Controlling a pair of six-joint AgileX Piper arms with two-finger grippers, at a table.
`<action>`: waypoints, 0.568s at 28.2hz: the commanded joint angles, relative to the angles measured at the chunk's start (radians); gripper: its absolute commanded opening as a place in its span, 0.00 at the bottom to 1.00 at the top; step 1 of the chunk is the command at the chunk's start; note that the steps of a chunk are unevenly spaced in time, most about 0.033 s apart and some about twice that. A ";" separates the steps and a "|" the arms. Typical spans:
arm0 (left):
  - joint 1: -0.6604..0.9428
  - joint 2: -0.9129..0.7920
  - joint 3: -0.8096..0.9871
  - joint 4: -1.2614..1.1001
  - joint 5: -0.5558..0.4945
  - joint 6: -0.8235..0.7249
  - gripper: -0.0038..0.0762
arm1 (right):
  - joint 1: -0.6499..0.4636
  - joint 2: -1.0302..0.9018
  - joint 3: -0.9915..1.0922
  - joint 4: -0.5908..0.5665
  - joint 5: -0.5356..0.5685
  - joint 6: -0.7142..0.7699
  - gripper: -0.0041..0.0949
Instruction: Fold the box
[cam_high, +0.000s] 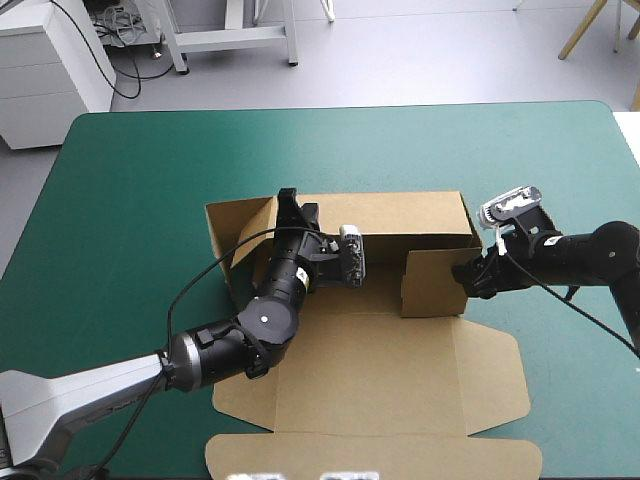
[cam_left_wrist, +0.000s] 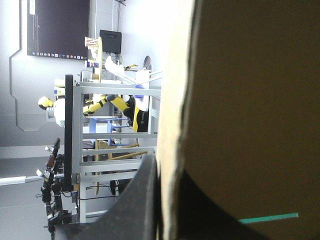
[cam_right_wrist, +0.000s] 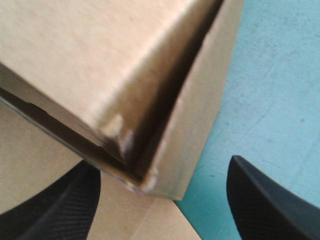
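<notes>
Two arms are at work on your counter (cam_high: 130, 200). Farthest left, the left arm reaches in from the near-left corner and crosses the near-left part of the box (cam_high: 380, 370). That brown sheet lies around the middle of the teal-green cover. Its broad lid panel lies flat toward the near edge, and its walls are partly raised on the far side.

Your left end effector (cam_high: 297, 210) sits at the far-left corner of the box, where the left wall (cam_high: 238, 232) meets the rear wall (cam_high: 400, 215). In its wrist view the black fingers (cam_left_wrist: 137, 200) are all but pressed together, pinching a standing edge of brown board between them. A thin strip of teal-green shows beyond that board.

Moving right, the rear wall stands upright along the far side of the box. A shorter right wall (cam_high: 435, 282) stands at an angle to it, near the box's right end.

Your right end effector (cam_high: 468, 278) is just beside that right wall, on its outer side. Its wrist view shows the fingers (cam_right_wrist: 265, 200) spread wide. One is over the brown board and the other over bare teal-green cover, and a raised corner of the box is just ahead, between them. You cannot tell whether either finger touches the board.
</notes>
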 joint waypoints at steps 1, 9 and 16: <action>-0.008 -0.040 -0.027 0.026 -0.006 0.045 0.04 | 0.001 -0.028 0.003 0.138 -0.042 -0.107 0.69; -0.008 -0.040 -0.027 0.025 -0.018 0.058 0.04 | 0.001 -0.028 0.091 0.217 -0.166 -0.163 0.68; -0.008 -0.033 -0.027 0.023 -0.045 0.058 0.04 | 0.001 -0.028 0.125 0.305 -0.213 -0.267 0.42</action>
